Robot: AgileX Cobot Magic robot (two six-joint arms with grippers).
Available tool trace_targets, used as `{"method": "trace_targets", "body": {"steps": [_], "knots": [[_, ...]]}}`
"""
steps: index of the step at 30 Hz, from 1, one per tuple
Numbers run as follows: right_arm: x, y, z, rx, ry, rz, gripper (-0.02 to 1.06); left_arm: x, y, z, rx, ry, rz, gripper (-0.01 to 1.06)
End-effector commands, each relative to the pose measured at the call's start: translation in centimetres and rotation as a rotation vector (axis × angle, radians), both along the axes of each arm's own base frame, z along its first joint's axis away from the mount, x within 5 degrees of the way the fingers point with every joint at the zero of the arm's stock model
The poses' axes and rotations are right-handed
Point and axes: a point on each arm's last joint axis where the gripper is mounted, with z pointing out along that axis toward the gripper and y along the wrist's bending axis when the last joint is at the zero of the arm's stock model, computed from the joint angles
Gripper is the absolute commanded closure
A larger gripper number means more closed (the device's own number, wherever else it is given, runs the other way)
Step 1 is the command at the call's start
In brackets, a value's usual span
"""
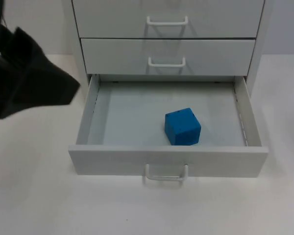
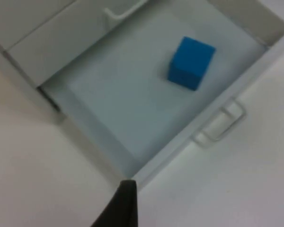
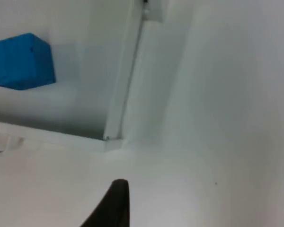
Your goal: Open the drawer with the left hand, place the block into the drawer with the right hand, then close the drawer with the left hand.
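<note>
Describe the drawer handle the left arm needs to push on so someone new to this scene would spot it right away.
Start at the white cabinet standing at the back of the table. Its lowest drawer is pulled out, with a blue block lying inside. The handle is the white loop on that drawer's front panel; unlike the two handles above it, it sits on the only open drawer.

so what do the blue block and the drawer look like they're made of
The blue block looks like matte foam or painted wood: even colour, no shine, slightly soft edges; I can't tell which. The open drawer looks like white-painted board or laminate, flat and smooth, with a thin looped handle that may be coated metal or plastic.
</note>
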Motion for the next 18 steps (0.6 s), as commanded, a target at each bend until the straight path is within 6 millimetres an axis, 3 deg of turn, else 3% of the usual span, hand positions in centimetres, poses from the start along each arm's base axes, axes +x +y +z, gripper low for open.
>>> {"method": "trace_targets", "body": {"steps": [1,12,16,17,18], "knots": [[-0.2,-0.9,0.1,-0.01,0.016,-0.013,-0.01,0.4,-1.0,-0.6,-0.032,0.029,-0.061,0.0],[-0.3,-1.3,0.0,-0.017,0.034,-0.022,-0.01,1.8,-3.3,-2.9,-0.058,0.149,-0.167,0.04],[-0.2,-1.3,0.1,-0.017,0.014,-0.025,-0.01,2.3,-4.1,-3.9,-0.063,0.189,-0.2,0.22],[-0.2,-1.3,0.1,-0.015,0.012,-0.026,-0.01,2.4,-4.4,-4.2,-0.065,0.193,-0.228,0.35],[-0.2,-1.3,0.1,-0.015,0.012,-0.026,-0.01,2.4,-4.4,-4.2,-0.065,0.193,-0.228,0.35]]}}
